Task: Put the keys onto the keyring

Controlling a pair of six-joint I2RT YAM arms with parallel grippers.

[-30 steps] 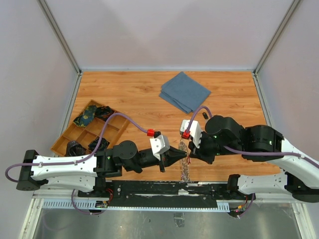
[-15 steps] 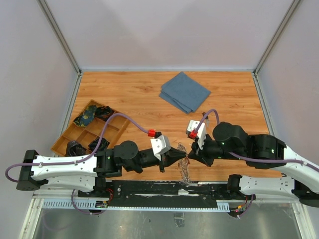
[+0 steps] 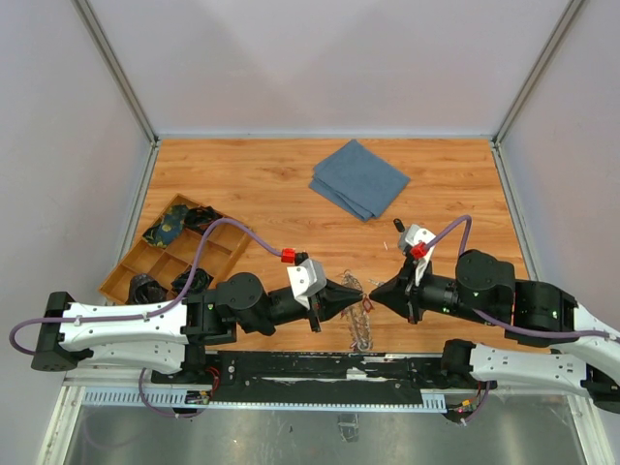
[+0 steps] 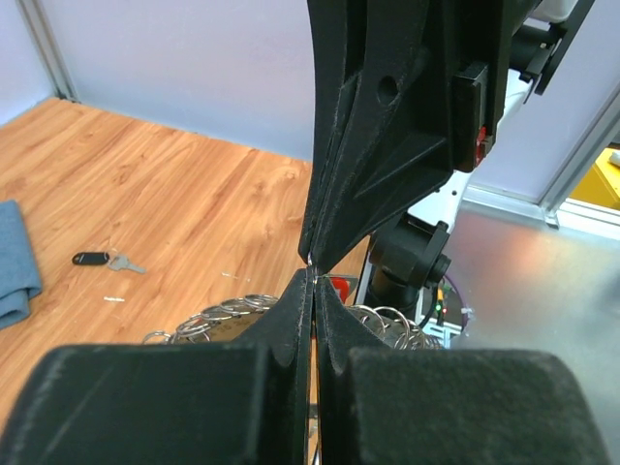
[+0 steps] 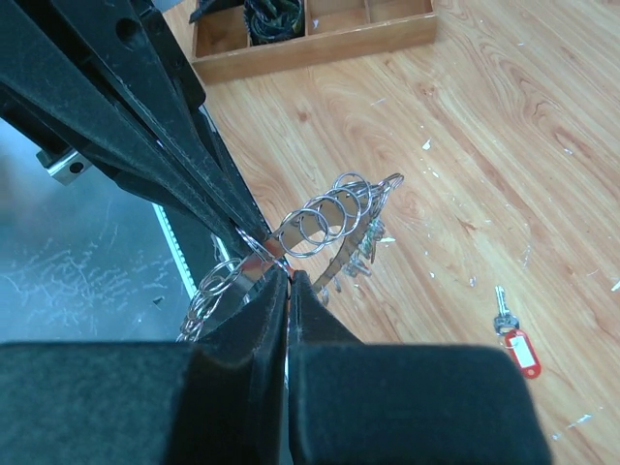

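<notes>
The keyring (image 3: 362, 320), a silvery band strung with many small wire rings, hangs off the table between both grippers. My left gripper (image 3: 358, 294) and right gripper (image 3: 374, 294) meet tip to tip, each shut on the keyring's upper edge. In the left wrist view my left gripper (image 4: 311, 278) is pinched shut, with the keyring (image 4: 228, 316) spreading below it. In the right wrist view my right gripper (image 5: 289, 275) is clamped on the keyring (image 5: 327, 219), where small keys (image 5: 363, 260) dangle. A red-tagged key (image 5: 518, 347) and a black-headed key (image 4: 94, 259) lie on the wood.
A folded blue cloth (image 3: 360, 177) lies at the back centre. A wooden compartment tray (image 3: 170, 254) with dark items stands at the left. The black-headed key (image 3: 399, 225) rests near the right arm. The metal base rail (image 3: 320, 368) runs along the near edge.
My right arm has turned about its fingertips, so its gripper now points left at the left gripper. The keyring has stayed in about the same place. The left arm barely moved.
</notes>
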